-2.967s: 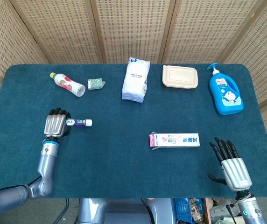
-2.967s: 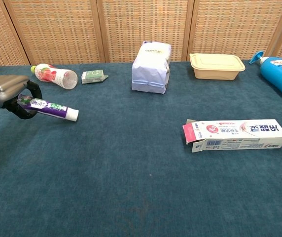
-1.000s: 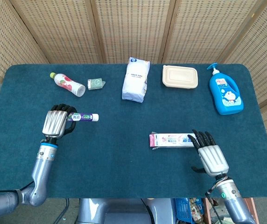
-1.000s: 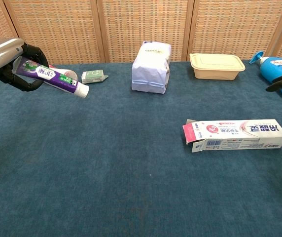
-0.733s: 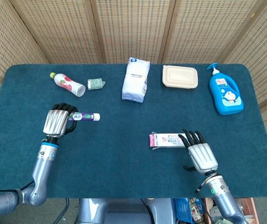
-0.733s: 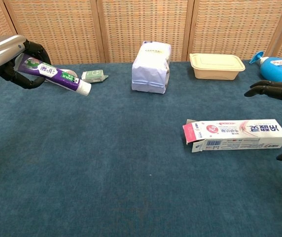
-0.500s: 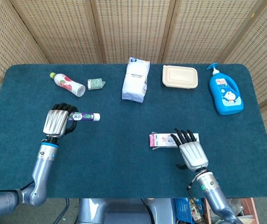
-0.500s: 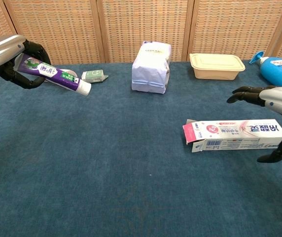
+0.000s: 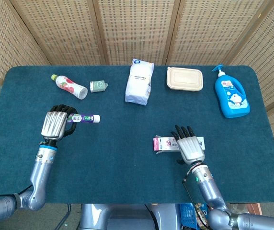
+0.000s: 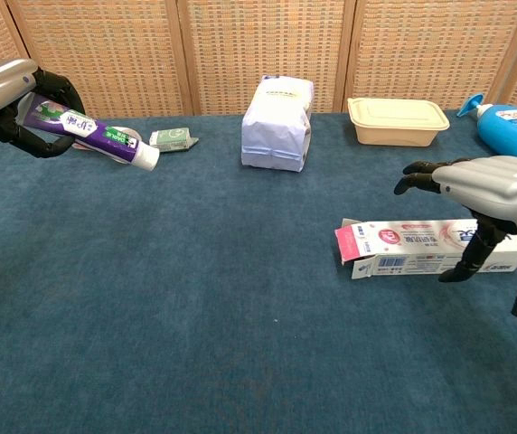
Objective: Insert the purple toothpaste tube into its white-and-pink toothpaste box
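My left hand [image 9: 56,124] [image 10: 14,99] grips the purple toothpaste tube [image 9: 85,119] [image 10: 96,136] by its tail end and holds it above the table at the left, white cap pointing right. The white-and-pink toothpaste box [image 9: 165,143] [image 10: 412,246] lies flat on the table at the right, its open pink flap end toward the left. My right hand [image 9: 190,146] [image 10: 484,194] hovers over the box's right part with fingers spread and the thumb reaching down in front of the box. It holds nothing.
Along the back stand a lying drink bottle [image 9: 70,86], a small green packet [image 9: 98,86], a white bag [image 9: 139,81], a beige lidded container [image 9: 185,78] and a blue pump bottle [image 9: 230,96]. The blue table cloth [image 9: 122,158] spans between the hands.
My right hand moved left from the table's right edge to above the box. My left hand lifted the tube off the table and raised it slightly further.
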Controlling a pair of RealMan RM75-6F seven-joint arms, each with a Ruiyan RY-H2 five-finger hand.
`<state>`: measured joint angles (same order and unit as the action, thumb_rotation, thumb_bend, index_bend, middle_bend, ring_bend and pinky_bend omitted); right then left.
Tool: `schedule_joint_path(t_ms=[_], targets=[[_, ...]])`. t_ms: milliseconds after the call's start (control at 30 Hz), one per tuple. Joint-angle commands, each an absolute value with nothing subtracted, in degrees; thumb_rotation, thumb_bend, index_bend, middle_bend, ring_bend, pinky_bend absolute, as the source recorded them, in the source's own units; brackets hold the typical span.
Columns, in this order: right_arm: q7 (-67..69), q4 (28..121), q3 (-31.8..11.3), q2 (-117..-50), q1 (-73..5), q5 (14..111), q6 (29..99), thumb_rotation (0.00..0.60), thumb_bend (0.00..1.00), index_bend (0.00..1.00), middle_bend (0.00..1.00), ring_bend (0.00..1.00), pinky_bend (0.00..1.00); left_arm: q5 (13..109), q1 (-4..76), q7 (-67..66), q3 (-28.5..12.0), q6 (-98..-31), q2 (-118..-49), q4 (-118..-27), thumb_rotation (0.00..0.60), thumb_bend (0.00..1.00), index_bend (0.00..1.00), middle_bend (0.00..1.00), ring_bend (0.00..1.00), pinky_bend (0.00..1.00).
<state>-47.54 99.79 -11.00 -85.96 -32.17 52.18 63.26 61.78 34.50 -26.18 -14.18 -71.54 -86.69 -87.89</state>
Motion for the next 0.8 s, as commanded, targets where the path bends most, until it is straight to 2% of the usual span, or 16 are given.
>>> schedule_joint_path(t_ms=[33, 667, 800], targets=[[-48.6, 99.2, -11.2, -86.1, -33.3, 49.8, 63.7, 0.600, 0.04, 0.13, 0.00, 0.00, 0.00, 61.8, 34.4, -25.9, -14.1, -71.5, -86.6, -87.7, 0.600, 0.55, 0.83, 0.41, 0.26, 0.25], [-48.1, 93.1, -10.3, -87.0, -36.8, 41.5, 62.8, 0.600, 0.05, 0.16, 0.00, 0.00, 0.00, 62.0, 34.4, -25.8, -14.4, -71.5, -86.0, -88.2, 0.600, 0.55, 0.83, 0.41, 0.26, 0.25], [-47.6, 92.5, -9.9, -87.0, -37.1, 41.8, 62.9, 0.600, 0.05, 0.20, 0.04, 0.00, 0.00, 61.8, 34.3, -25.8, -14.3, -71.4, -86.0, -88.2, 0.600, 0.55, 0.83, 0.41, 0.26, 0.25]])
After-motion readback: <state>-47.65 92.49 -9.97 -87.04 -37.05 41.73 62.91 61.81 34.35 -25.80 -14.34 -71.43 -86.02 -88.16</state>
